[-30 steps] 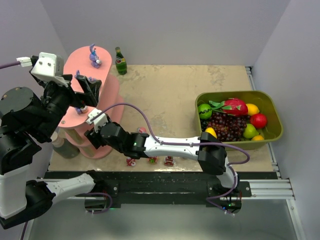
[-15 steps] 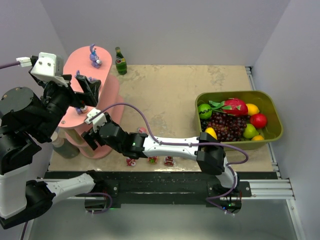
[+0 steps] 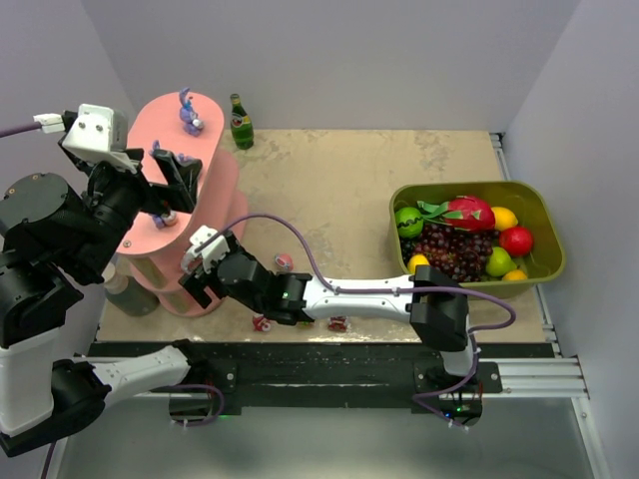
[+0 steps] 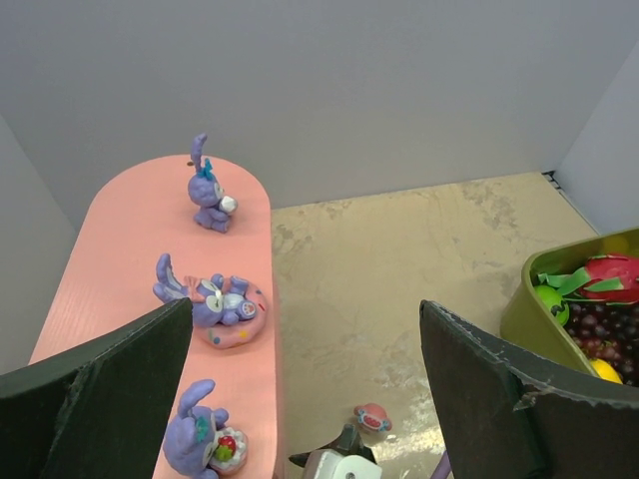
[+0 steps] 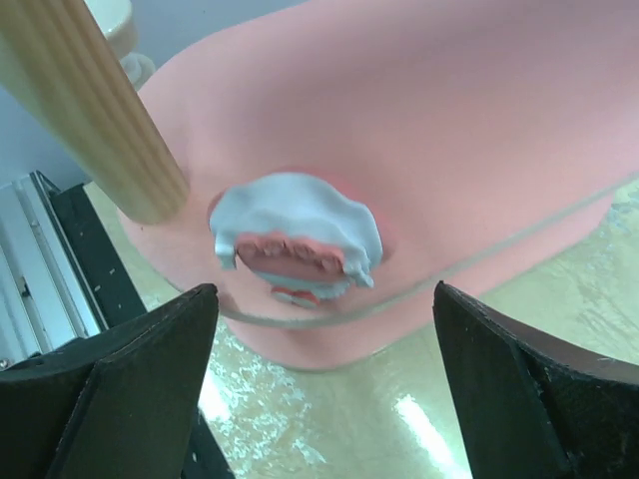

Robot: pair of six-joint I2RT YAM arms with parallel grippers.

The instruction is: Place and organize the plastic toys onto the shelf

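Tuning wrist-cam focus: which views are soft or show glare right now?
Right wrist: soft overall; the pale-blue-and-pink toy on the pink shelf is blurred at close range, and there is bright glare on the tabletop. Left wrist: sharp; the purple bunny figurines read crisply. Top external: even light, only soft shadows, in focus.

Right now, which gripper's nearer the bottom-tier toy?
Right: the right gripper sits open just before the toy; the left gripper hovers up over the shelf's top tier.
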